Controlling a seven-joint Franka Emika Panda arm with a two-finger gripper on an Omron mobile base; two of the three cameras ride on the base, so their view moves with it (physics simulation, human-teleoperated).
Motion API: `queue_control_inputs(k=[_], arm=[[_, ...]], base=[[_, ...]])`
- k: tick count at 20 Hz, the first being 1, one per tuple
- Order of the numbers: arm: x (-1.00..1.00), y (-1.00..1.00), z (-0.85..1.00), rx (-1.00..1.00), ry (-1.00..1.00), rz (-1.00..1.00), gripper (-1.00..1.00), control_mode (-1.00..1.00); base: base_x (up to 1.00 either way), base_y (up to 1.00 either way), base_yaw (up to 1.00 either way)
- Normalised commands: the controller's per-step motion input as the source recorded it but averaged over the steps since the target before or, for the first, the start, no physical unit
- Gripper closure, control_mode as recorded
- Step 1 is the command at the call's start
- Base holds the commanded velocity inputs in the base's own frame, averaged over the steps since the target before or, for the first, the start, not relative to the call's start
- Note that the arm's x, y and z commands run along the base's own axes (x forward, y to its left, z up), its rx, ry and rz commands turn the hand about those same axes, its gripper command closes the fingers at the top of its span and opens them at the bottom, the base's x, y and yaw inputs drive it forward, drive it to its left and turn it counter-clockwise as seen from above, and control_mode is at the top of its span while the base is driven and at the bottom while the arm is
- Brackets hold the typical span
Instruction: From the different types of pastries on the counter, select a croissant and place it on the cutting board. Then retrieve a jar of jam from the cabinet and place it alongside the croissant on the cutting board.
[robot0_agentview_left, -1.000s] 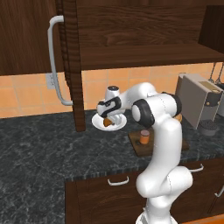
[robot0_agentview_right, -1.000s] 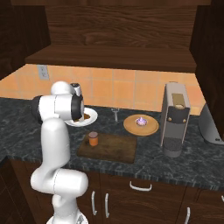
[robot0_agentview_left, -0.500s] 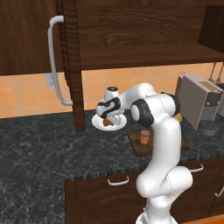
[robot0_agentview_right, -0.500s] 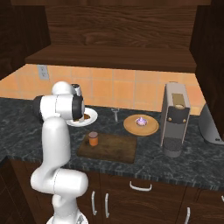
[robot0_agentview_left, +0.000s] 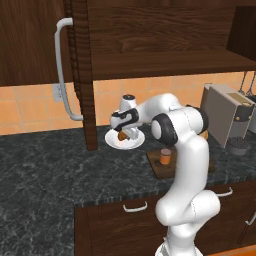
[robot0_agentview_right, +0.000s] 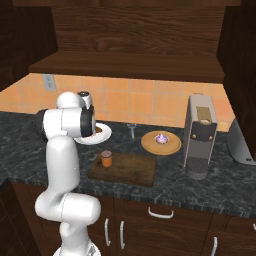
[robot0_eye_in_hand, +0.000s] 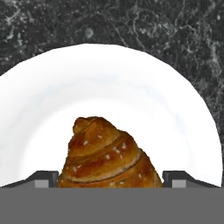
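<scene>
Pastries number two on your bench (robot0_agentview_right: 30, 150): one croissant (robot0_eye_in_hand: 109, 155) and one purple-topped cupcake (robot0_agentview_right: 161, 138). You also have two round plates, one white plate (robot0_eye_in_hand: 144, 96) and one tan wooden plate (robot0_agentview_right: 150, 146), one cutting board (robot0_agentview_right: 132, 170), one jar of jam (robot0_agentview_right: 106, 158), one grey coffee machine (robot0_agentview_right: 201, 134) and one wall cabinet (robot0_agentview_left: 30, 45) with a single curved grey bar handle (robot0_agentview_left: 62, 70). Your croissant is held just above the white plate, at the back of the bench beside the cabinet's upright wooden panel; it is golden-brown and glossy, ridged in spiral layers, dotted with pale seeds, and tapers to a rounded knob at one end. The jar, orange with a duller lid, stands upright on the left end of the dark, grained cutting board. The cupcake sits on the tan plate, between the board and the coffee machine. Your claw (robot0_eye_in_hand: 109, 179) hangs right over the white plate, closed, its fingertips (robot0_eye_in_hand: 41, 178) pressed against either side of the croissant with no plate showing between each tip and the pastry.
</scene>
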Motion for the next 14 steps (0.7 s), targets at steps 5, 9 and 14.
queue_control_inputs(k=[5,9,14], arm=[[-0.09,0.0,0.35,0.0,0.0,0.0,1.0,-1.0],[-0.69,-0.04,0.12,0.0,-0.06,0.0,1.0,-1.0],[-0.73,-0.11,0.28,0.0,-0.09,0.0,1.0,-1.0]], base=[[0.0,0.0,0.0],[0.0,0.0,0.0],[0.0,0.0,0.0]])
